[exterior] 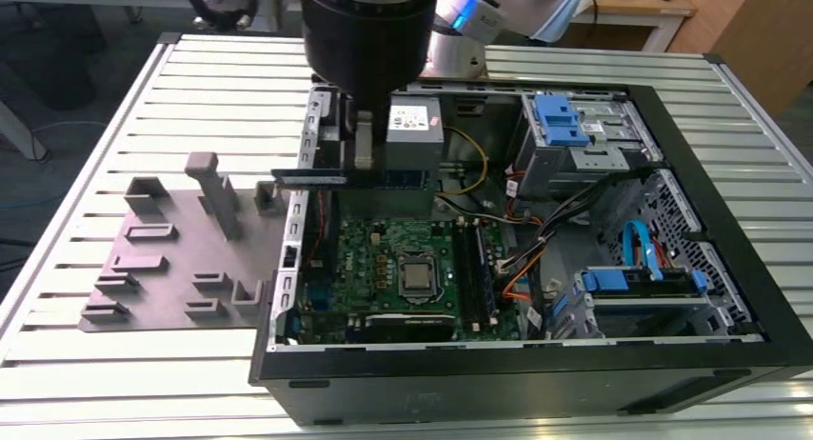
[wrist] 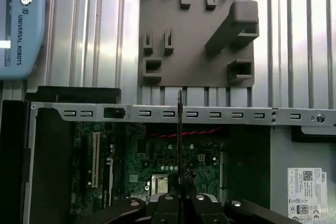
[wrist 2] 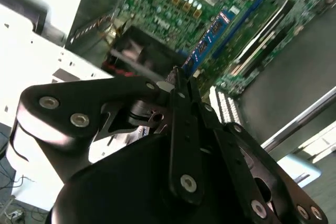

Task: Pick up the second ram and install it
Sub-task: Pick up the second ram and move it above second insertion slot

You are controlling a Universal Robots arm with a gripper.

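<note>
Gripper (wrist: pixel 180 199) is clamping the second ram (exterior: pixel 318 179), hanging level over the motherboard (exterior: pixel 381 254), long axis looking crosswise to its slots (exterior: pixel 473 259).

A green motherboard (exterior: pixel 381 254), dotted with black chips and centred on a silver processor socket (exterior: pixel 416 273), is framed by a black computer case (exterior: pixel 508 378). The second ram (exterior: pixel 396 179), dark with a blue label, is set against the black gripper (exterior: pixel 361 166). Blue drive brackets (exterior: pixel 559 116) and a blue cable (exterior: pixel 639 248) are seen at the exterior view's right, with orange wires (exterior: pixel 515 290) and yellow wires (exterior: pixel 473 159) nearby. The silver table (exterior: pixel 114 373) is striped by ridges, and a plain grey tray (exterior: pixel 166 254) is seen at the exterior view's left.
</note>
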